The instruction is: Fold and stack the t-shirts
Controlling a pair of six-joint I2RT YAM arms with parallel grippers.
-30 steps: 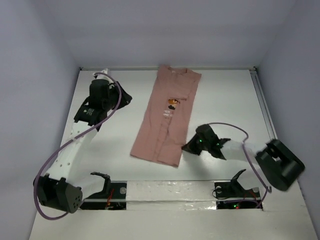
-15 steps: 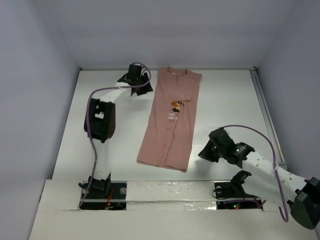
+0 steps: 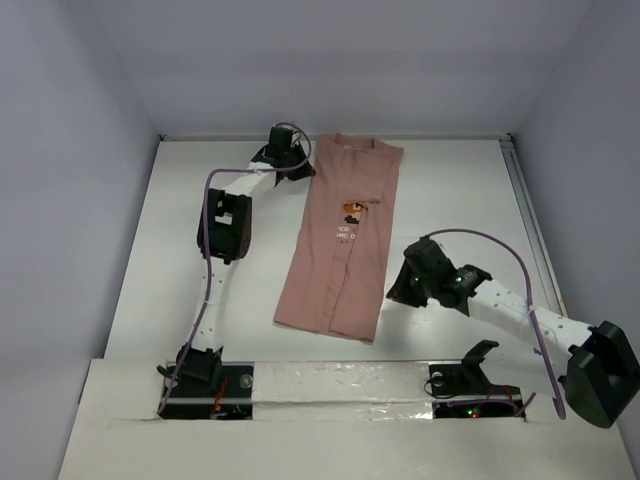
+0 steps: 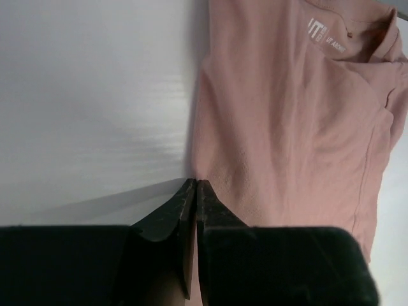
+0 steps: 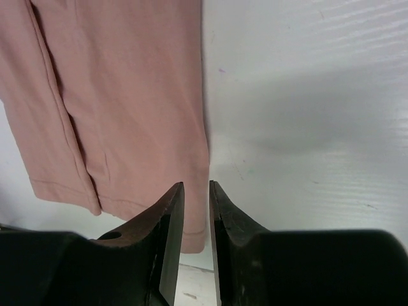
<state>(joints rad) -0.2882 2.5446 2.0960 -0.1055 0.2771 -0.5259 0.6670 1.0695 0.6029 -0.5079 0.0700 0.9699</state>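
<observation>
A dusty-pink t-shirt (image 3: 345, 240) lies on the white table as a long narrow strip, collar at the far end, with a small orange-and-brown graphic (image 3: 349, 212) facing up. My left gripper (image 3: 300, 170) is at the strip's far left edge, just below the collar. In the left wrist view this gripper (image 4: 195, 182) is shut, tips on the t-shirt's (image 4: 287, 115) edge, with pink cloth showing in the slit. My right gripper (image 3: 395, 292) is at the near right edge. In its wrist view it (image 5: 196, 185) is slightly open, straddling the t-shirt's (image 5: 127, 95) side edge near the hem.
A metal rail (image 3: 525, 210) runs along the table's right side. A white board (image 3: 330, 385) with both arm bases lies across the near edge. Grey walls close in the back and both sides. A purple cable (image 3: 500, 255) loops over the right arm.
The left gripper has shifted right onto the shirt's far left edge and closed. The right gripper has moved up and slightly right at the shirt's near right edge, jaws parting.
</observation>
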